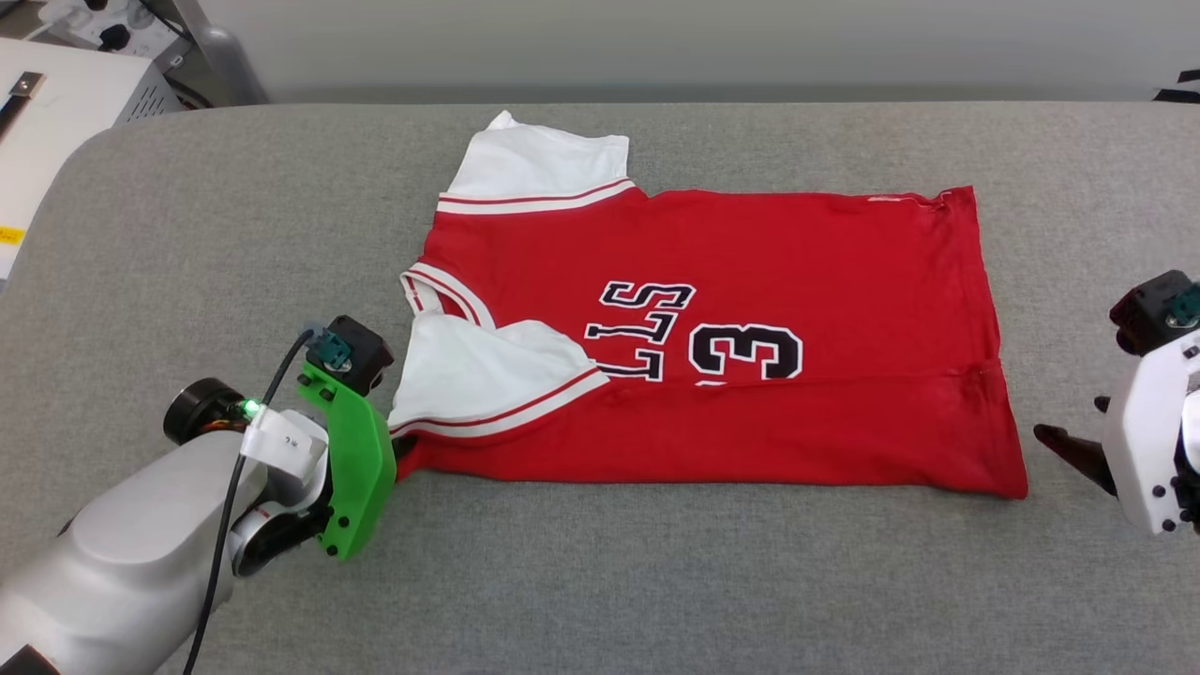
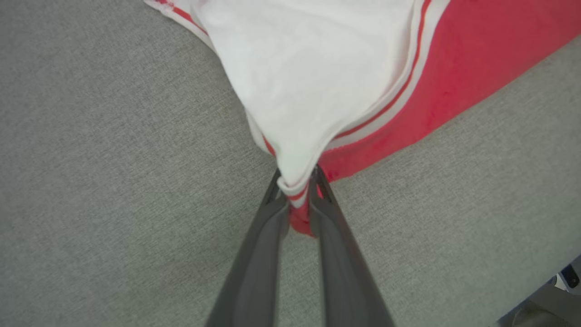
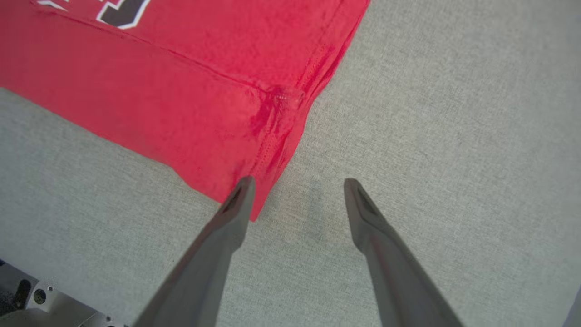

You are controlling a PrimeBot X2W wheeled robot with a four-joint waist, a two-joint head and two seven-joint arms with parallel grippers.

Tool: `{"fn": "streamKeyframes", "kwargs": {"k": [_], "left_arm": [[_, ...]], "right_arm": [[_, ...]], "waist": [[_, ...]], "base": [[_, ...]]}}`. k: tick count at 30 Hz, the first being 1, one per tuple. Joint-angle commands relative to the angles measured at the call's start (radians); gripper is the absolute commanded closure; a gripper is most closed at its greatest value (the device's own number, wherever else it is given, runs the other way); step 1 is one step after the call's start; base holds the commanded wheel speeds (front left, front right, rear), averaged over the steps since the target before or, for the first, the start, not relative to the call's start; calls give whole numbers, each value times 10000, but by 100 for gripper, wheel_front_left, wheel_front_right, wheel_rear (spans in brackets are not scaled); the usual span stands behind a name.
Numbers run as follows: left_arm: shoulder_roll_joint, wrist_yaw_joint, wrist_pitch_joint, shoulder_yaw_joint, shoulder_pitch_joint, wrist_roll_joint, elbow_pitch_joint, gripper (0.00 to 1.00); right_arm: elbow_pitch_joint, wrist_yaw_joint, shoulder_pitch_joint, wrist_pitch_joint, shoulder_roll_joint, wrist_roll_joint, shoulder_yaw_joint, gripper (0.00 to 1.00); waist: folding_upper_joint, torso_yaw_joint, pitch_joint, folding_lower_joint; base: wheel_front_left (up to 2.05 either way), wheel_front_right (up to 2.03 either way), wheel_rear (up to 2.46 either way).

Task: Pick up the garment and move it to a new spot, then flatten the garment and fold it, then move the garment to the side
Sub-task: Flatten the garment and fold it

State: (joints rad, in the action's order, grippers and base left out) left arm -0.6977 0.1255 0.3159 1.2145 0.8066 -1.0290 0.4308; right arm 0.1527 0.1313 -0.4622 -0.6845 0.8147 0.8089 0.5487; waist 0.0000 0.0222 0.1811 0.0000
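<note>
- Closest in the head view, at the end of its grey forearm (image 1: 122, 534), the left pincer (image 2: 297, 181) is nearly shut on a bunched corner of the shirt (image 1: 797, 244). White sleeve cloth, striped trim and a bit of red are nipped between its two fingers.
- The right pincer (image 3: 299, 182) stands wide open and holds nothing. One fingertip (image 3: 245, 187) overlaps the red hem corner and the other is over bare counter (image 1: 656, 581). That first tip is above the cloth, not touching it.
- The shirt lies between the two pincers, front up with its black lettering (image 1: 694, 333) showing. It runs from the left pincer's grip across to just beside the right pincer.
- Moving the shirt to a new spot and flattening it look done, since the cloth lies smooth and square on the counter with few wrinkles.
- Folding looks begun. The long edge nearest both pincers appears turned up over the front, and its crease cuts across the lower part of the lettering.
- The near sleeve (image 1: 487, 370) lies folded in over the chest, just beyond the left pincer.
- The far sleeve (image 1: 539, 164) sticks out flat on the side away from both pincers, not yet folded in.
- By my reading, the right pincer has yet to close on its corner. More folds are needed to make the shirt compact, and the move to the side is not yet done.
</note>
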Motion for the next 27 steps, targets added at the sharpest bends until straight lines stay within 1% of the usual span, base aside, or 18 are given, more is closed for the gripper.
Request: {"fn": "streamKeyframes", "kwargs": {"k": [1, 4, 10, 13, 18, 19, 20, 21, 27], "left_arm": [[5, -82, -122, -14, 208, 100, -82, 100], [36, -137, -178, -27, 354, 218, -189, 100], [42, -176, -290, -57, 555, 365, -260, 100], [61, -170, -359, -59, 597, 400, -207, 100], [181, -152, -551, -113, 532, 284, -23, 100], [188, -147, -593, -113, 504, 270, 17, 100], [186, -139, -644, -110, 459, 251, 70, 100], [178, -133, -692, -113, 410, 223, 119, 100], [86, -92, -968, -131, 43, -17, 349, 100]], "right_arm": [[211, -6, -170, -99, -149, 81, 80, 0], [752, -6, -211, -122, -531, 161, 200, 0], [1942, -6, -352, 389, -1250, -12, 541, 0], [2505, -6, -314, 664, -1487, -103, 923, 0], [3249, -6, -108, 962, -1673, 218, 1501, 0], [3286, -6, -117, 1092, -1686, 292, 1539, 40], [3306, -6, -150, 1316, -1681, 354, 1567, 95], [3316, -6, -178, 1482, -1656, 386, 1603, 100], [3116, -6, -274, 2390, -1343, 552, 1696, 100]], "waist": [[0, 63, 169, 0], [0, 133, 386, 0], [0, 204, 777, 0], [0, 238, 906, 0], [0, 262, 930, 0], [0, 246, 911, 0], [0, 220, 873, 0], [0, 194, 823, 0], [0, 73, 365, 0]], "base": [[0, 0, 0], [0, 0, 0], [0, 0, 0], [0, 0, 0], [0, 0, 0], [0, 0, 0], [0, 0, 0], [0, 0, 0], [0, 0, 0]]}}
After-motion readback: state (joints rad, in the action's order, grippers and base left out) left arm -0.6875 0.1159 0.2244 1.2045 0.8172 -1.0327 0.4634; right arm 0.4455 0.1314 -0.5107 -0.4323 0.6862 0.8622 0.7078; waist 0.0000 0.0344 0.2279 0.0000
